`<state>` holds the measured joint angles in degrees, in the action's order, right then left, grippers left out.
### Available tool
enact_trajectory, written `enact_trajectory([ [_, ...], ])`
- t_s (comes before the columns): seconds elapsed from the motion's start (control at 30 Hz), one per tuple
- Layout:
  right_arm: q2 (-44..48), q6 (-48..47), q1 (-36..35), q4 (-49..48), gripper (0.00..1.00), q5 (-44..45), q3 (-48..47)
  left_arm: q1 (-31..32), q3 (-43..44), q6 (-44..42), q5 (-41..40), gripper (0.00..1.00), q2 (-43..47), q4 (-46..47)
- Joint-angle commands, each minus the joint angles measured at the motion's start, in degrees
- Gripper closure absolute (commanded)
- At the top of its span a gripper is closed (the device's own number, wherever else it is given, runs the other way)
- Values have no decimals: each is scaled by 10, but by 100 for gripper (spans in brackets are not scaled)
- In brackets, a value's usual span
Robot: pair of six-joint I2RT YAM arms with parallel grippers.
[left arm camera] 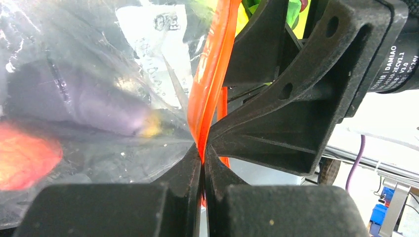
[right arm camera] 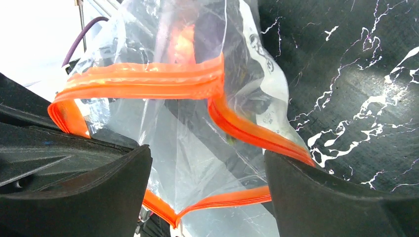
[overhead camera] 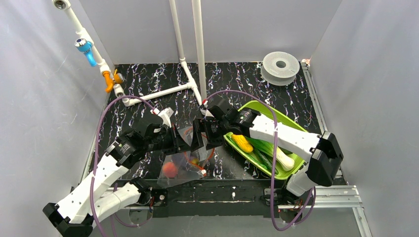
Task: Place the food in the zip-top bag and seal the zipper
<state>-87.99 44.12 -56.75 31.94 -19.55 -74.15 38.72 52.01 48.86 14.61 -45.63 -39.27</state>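
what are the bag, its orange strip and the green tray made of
Bag: thin clear plastic film, glossy and creased, with things showing through it. Orange strip: thicker plastic, probably, ribbed along its length and slightly translucent. Green tray: looks like smooth moulded plastic with a faint sheen, though that is not certain from above.

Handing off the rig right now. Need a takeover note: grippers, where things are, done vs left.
Left gripper: shut on the zipper.
Right gripper: open, fingers either side of the bag mouth.
In the bag: tomato, eggplant.
On the tray: yellow piece, green vegetables.
Done: tomato and eggplant bagged.
Left: bag the tray items, then seal; the zipper is open.
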Motion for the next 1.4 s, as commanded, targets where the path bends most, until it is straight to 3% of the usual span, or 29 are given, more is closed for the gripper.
enact_trajectory([
  [0.0,32,-11,-5,-24,9,6,-29,-1,5,7,11,100,14,5],
  [0.47,150,-88,-5,85,9,91,-36,-1,21,9,-47,100,16,-20],
  [0.73,254,-100,0,183,13,318,14,-1,34,-14,-47,100,11,-51],
  [0.87,305,-104,31,175,17,362,93,-1,27,-16,-34,100,29,-34],
  [1.07,306,-172,119,145,38,294,165,-1,10,-28,-22,100,44,-12],
  [1.27,224,-205,126,134,59,262,166,-1,2,-33,-36,100,64,-3],
  [1.37,194,-208,127,116,64,264,171,-1,-8,-26,-38,100,80,-1],
])
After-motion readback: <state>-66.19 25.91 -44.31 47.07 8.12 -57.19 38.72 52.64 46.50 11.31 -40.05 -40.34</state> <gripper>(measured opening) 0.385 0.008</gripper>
